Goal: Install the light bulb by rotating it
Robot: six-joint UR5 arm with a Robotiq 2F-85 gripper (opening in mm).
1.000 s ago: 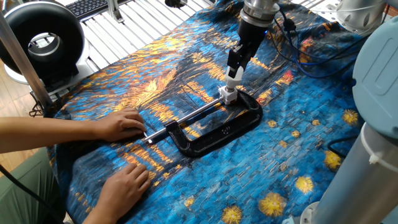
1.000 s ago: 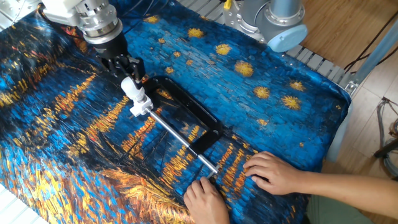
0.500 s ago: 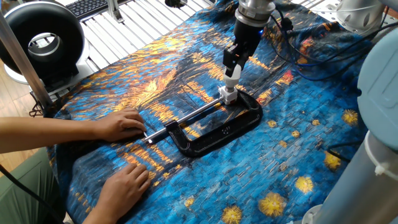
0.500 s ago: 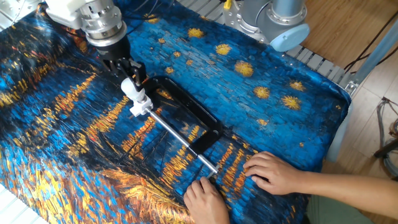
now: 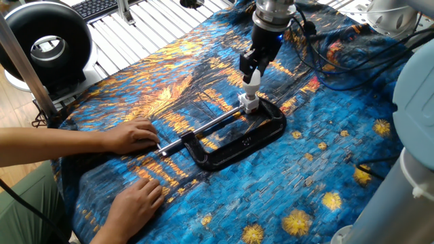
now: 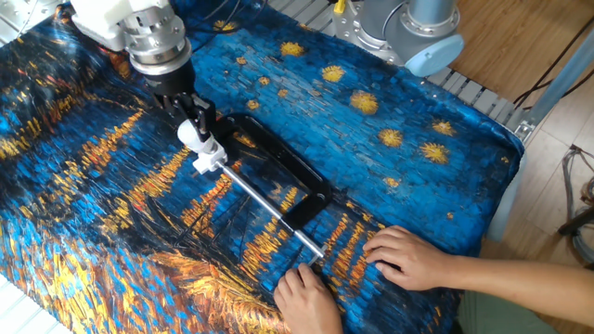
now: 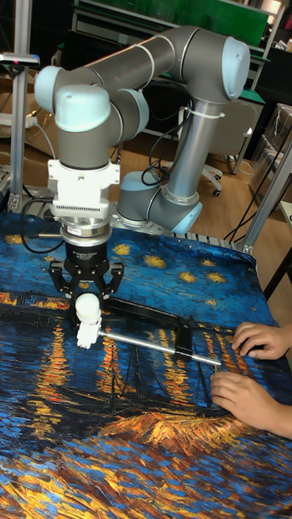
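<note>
The light bulb (image 5: 252, 81) (image 6: 188, 135) (image 7: 86, 307) is a small white globe standing neck-down on the white socket block (image 5: 248, 103) (image 6: 208, 163) (image 7: 84, 335). The socket sits at the end of the black C-clamp (image 5: 247, 140) (image 6: 283, 160) (image 7: 158, 312), which lies flat on the painted cloth. My gripper (image 5: 250, 70) (image 6: 189, 122) (image 7: 86, 297) comes down from above, shut on the top of the bulb and leaning slightly. The clamp's silver screw rod (image 5: 207, 127) (image 6: 264, 199) runs from the socket toward two human hands.
One hand (image 5: 132, 135) (image 6: 408, 260) presses the cloth by the rod's handle and another (image 5: 135, 203) (image 6: 306, 297) lies near it. A black ring-shaped device (image 5: 47, 41) stands at the far left. Cables (image 5: 325, 41) trail behind the arm. The robot base (image 6: 408, 28) is at the table edge.
The gripper and wrist have shifted a little sideways over the socket, and the bulb has tipped with them. The clamp and both hands have stayed put.
</note>
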